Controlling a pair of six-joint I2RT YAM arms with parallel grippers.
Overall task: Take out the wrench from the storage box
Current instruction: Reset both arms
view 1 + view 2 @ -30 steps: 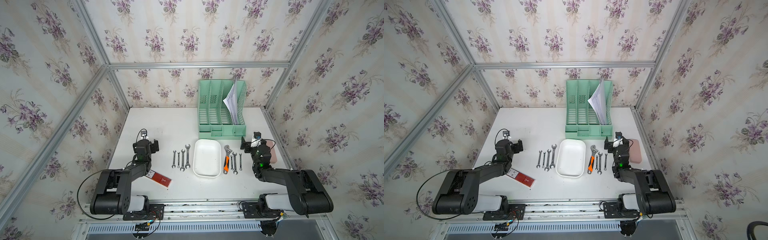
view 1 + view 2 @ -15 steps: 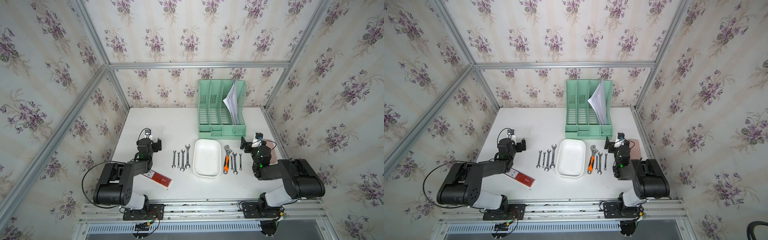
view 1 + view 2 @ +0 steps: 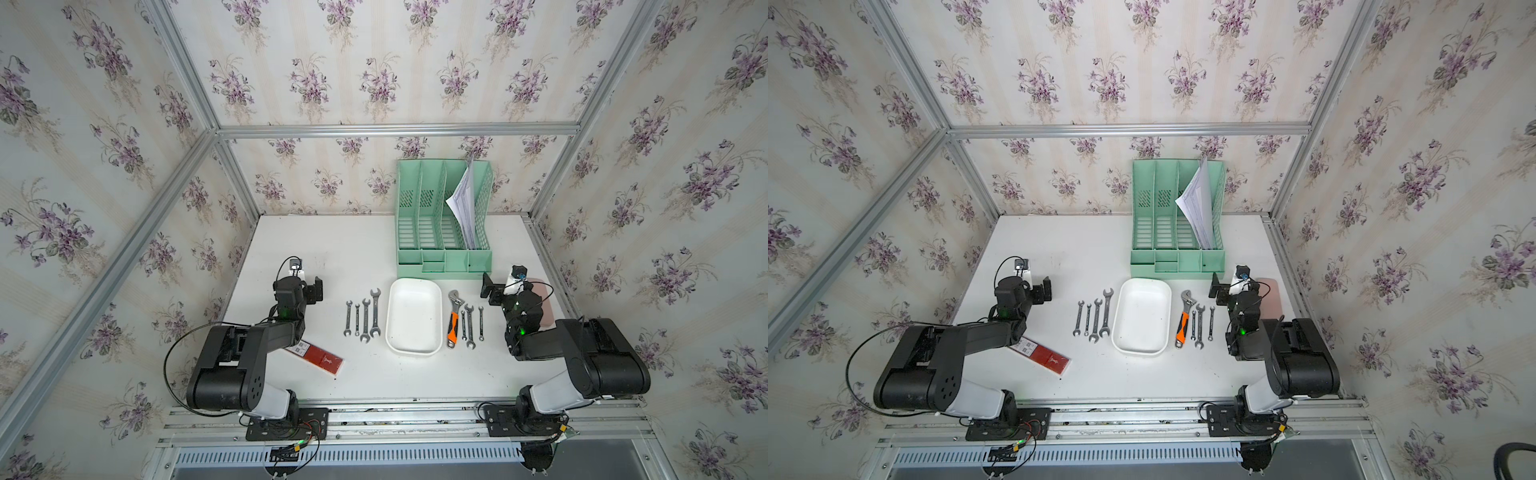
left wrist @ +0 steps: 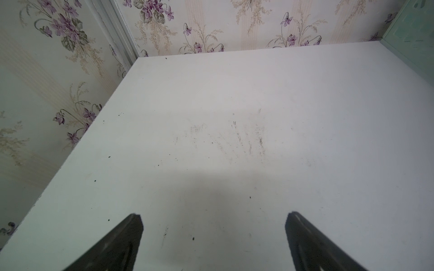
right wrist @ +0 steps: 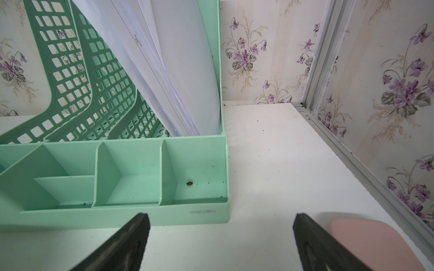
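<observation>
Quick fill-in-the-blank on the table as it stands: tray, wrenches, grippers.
The white storage box is ____ inside.
The adjustable wrench has an ____ handle.
On the left arm's side of the storage box, the row of open-end wrenches counts ____.
The left gripper and right gripper both stand ____.
Missing words: empty; orange; four; open.

The black left arm [image 3: 249,341] and right arm [image 3: 598,353] have white base links, green lights, black cables.
</observation>
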